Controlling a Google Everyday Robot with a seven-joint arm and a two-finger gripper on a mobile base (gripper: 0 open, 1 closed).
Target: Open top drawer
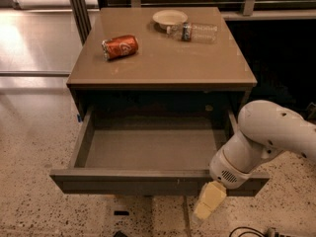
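Note:
The top drawer [133, 180] of the grey-brown cabinet is pulled far out toward me. Its plain grey inside [148, 149] shows and holds nothing. My gripper [208, 201] hangs from the white arm at the drawer's front right, its pale fingers pointing down just below the drawer front's lower edge. The lower drawers are hidden under the open one.
On the cabinet top [163, 58] lie a red soda can [120, 47] on its side, a white bowl [169, 18] and a clear plastic bottle [193, 31] on its side. Speckled floor surrounds the cabinet. A dark cable [247, 231] lies at the bottom right.

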